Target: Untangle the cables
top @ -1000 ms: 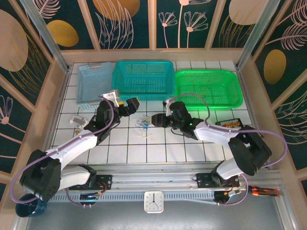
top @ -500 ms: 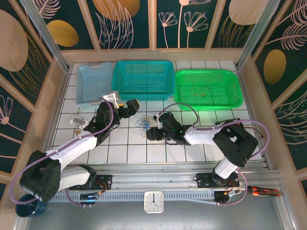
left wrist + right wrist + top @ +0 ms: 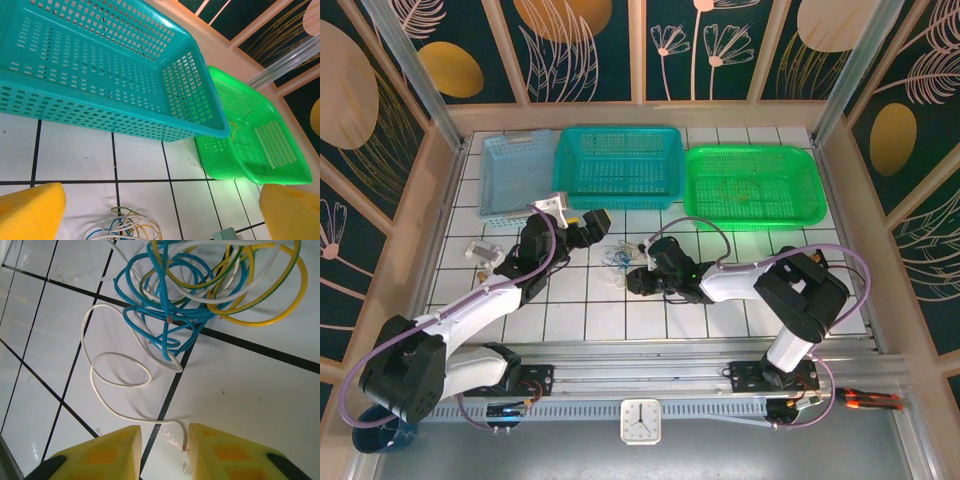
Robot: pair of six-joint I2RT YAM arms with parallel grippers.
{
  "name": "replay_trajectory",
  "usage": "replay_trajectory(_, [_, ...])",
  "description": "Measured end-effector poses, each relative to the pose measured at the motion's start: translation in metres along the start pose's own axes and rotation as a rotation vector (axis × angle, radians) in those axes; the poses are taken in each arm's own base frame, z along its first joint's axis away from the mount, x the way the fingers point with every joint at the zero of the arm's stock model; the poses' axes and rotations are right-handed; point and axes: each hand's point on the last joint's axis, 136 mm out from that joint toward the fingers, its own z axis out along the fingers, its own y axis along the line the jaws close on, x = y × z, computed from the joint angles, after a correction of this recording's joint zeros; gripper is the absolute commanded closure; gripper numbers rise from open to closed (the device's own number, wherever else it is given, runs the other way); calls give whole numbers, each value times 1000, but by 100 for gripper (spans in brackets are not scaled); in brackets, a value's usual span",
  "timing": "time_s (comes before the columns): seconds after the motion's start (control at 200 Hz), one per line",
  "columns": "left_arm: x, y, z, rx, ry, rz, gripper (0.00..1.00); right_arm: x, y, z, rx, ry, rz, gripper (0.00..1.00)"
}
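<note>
A: From above, where are the cables (image 3: 616, 256)?
B: On the bench (image 3: 670, 320), between the left claw (image 3: 597, 224) and the right claw (image 3: 636, 280).
A: Left wrist view?
B: Jaws wide, cables just ahead; I guess it waits to brace them.
A: Right wrist view?
B: Jaws narrow, with the white cable (image 3: 117, 390) ending between them, unpinched. Probably it will draw that one free.

The table (image 3: 720, 310) was topped with white tiles and dark grout lines. Along its far edge stood three perforated plastic baskets in a row: a light blue basket (image 3: 515, 175) on the left, a taller teal basket (image 3: 618, 165) in the middle and a shallow green basket (image 3: 790, 190) on the right. The cables (image 3: 617, 257) lay knotted on the tiles nearer the middle, blue, yellow and white loops crossing a grout line. A small clear object (image 3: 480, 251) lay well to the left.
</note>
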Motion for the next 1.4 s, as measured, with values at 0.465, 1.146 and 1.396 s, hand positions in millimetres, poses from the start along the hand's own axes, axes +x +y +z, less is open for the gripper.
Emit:
replay_trajectory(0.465, [2, 1, -1, 2, 4, -2, 1, -9, 8, -13, -3, -14, -14, 100])
replay_trajectory(1.146, [-1, -38, -6, 194, 15, 145, 1, -178, 72, -153, -91, -438, -145, 100])
replay_trajectory(1.396, [1, -51, -9, 259, 25, 274, 3, -184, 78, -161, -95, -434, -186, 100])
